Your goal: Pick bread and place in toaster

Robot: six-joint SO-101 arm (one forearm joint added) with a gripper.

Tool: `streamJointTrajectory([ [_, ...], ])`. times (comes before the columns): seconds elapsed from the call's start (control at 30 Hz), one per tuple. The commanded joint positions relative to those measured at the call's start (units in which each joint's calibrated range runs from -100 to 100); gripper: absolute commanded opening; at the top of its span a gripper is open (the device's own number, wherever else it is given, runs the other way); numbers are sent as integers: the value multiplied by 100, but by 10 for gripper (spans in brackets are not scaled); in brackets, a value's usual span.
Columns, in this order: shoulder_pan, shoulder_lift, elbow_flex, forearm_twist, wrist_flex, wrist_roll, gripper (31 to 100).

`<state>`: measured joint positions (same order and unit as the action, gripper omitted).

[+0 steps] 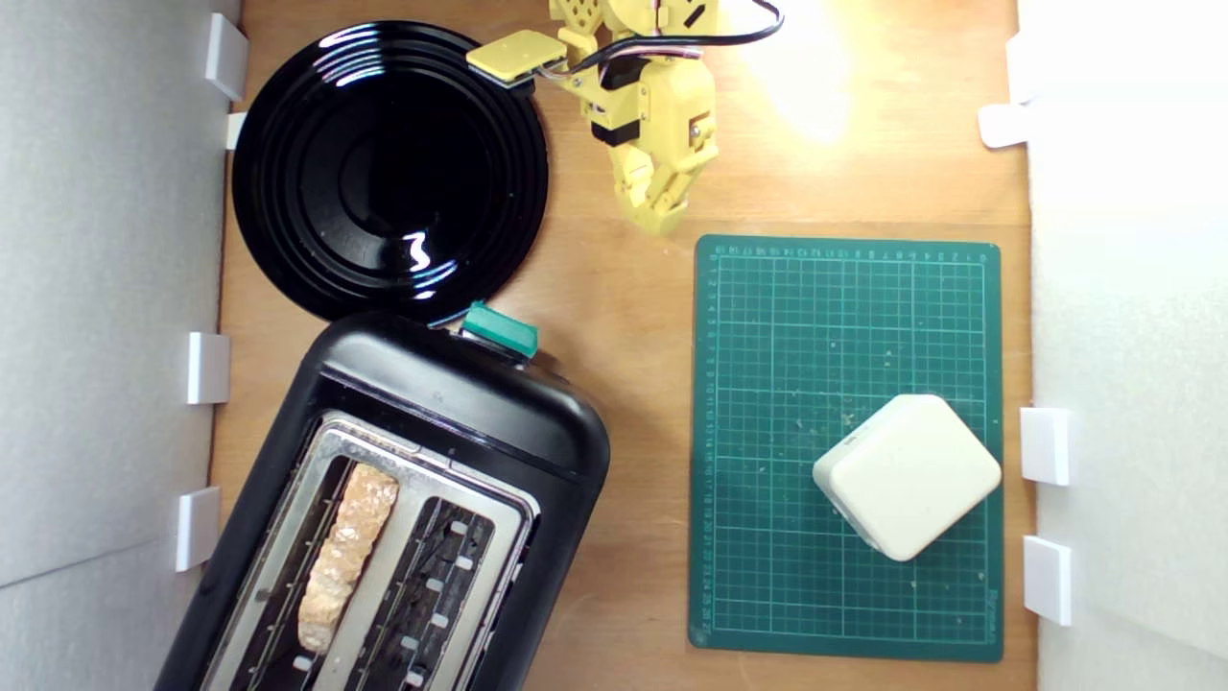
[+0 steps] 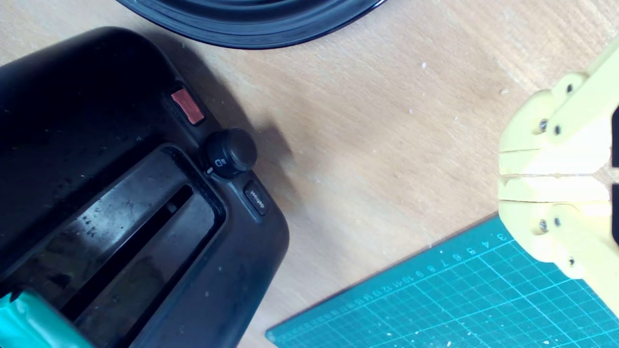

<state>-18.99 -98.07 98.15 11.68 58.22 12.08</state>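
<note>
- Gripper (image 1: 660,216): yellow, at the top centre of the exterior view, over bare desk (image 1: 614,288) between the plate and the cutting mat. In the wrist view its two fingers (image 2: 546,162) lie pressed together with only a thin seam between them; nothing is held.
- Plate (image 1: 389,168): round, glossy black, ridged rings, toward the exterior view's left of the gripper; its near rim sits just beside the toaster's lever end.
- Cutting mat (image 1: 844,326): green, gridded, flecked with crumbs, below the gripper toward the exterior view's right.
- Toaster (image 1: 451,422): black body, silver top, two wire-grilled slots, set diagonally at the lower left of the exterior view; green lever knob (image 1: 499,329) on the end facing the plate. The wrist view shows a dial, a small red button and a further button on that end.
- Bread (image 1: 347,555): golden-brown crust edge up, standing in the slot nearer the exterior view's left; the other slot holds nothing.
- Block (image 1: 907,475): cream, rounded square, lying on the mat's lower right part, well apart from the gripper.
</note>
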Motion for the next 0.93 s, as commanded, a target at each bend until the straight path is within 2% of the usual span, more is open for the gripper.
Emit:
streamJointTrajectory([
  [0.0,-10,-27,12,-17,57,3,342],
  [0.07,22,-27,12,65,57,39,342],
  [0.13,6,-27,3,-17,57,8,342],
  [0.9,-18,-27,12,-17,57,8,342],
])
